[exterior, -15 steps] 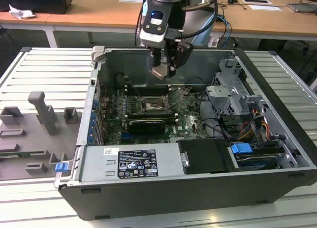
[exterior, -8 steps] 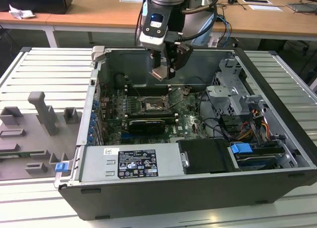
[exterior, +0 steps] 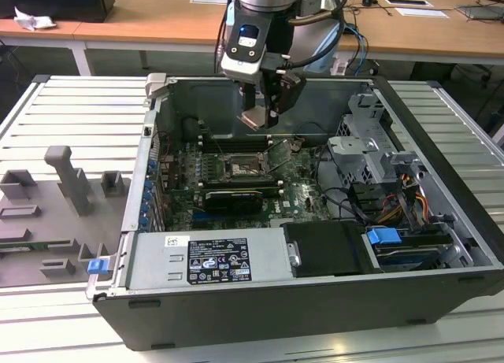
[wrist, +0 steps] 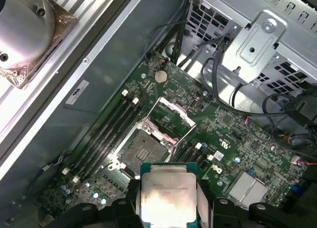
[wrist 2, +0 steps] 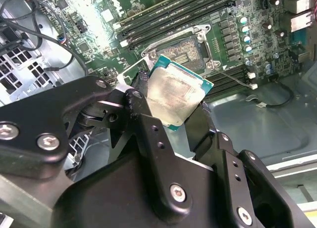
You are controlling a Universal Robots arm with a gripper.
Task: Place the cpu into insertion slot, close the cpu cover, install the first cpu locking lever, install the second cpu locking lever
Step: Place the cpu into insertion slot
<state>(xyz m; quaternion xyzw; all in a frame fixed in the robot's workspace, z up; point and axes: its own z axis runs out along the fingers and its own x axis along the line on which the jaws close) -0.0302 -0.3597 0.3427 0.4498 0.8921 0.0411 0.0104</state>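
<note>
My gripper (exterior: 256, 120) is shut on the cpu (wrist 2: 174, 94), a flat square chip with a dull silver-tan top and green edge. In both wrist views the black fingers (wrist 2: 200, 121) clamp two opposite edges of the cpu (wrist: 168, 198). In the exterior view the cpu (exterior: 253, 119) hangs tilted inside the open computer case, well above the motherboard. The insertion slot (wrist: 141, 151) is a dark square socket with a silvery rim and lies bare below the chip. The cpu cover (wrist: 171, 114), a silvery frame, stands swung open beside the insertion slot (wrist 2: 185, 52). In the exterior view the insertion slot (exterior: 240, 171) lies below the gripper.
Long black memory slots (wrist: 106, 131) run beside the socket. A metal drive cage (exterior: 370, 150) and cable bundles (exterior: 346, 201) fill the exterior view's right side of the case. A power supply (exterior: 209, 261) lies along the front wall. Grey fixtures (exterior: 67, 190) sit on the table at the exterior view's left.
</note>
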